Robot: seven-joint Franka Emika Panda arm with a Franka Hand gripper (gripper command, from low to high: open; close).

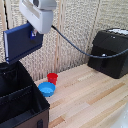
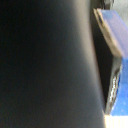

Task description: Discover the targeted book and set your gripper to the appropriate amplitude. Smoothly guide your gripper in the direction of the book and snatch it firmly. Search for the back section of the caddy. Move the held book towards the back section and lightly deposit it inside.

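Gripper: the gripper is seen at the upper part of the exterior view's left, hanging from the white arm; its fingers are clamped on the book.
Book: the book is held in the air, flat face toward the camera, slightly tilted, above the caddy.
Caddy: the caddy is set at the exterior view's lower left, on the wooden table.
Back section: which compartment lies under the book cannot be told.
Cup: a red cup is stood just behind a blue bowl, beside the caddy.
Machine: a black machine is placed at the exterior view's right.
Wrist view: mostly dark blur; a blue edge, probably the book, is shown.
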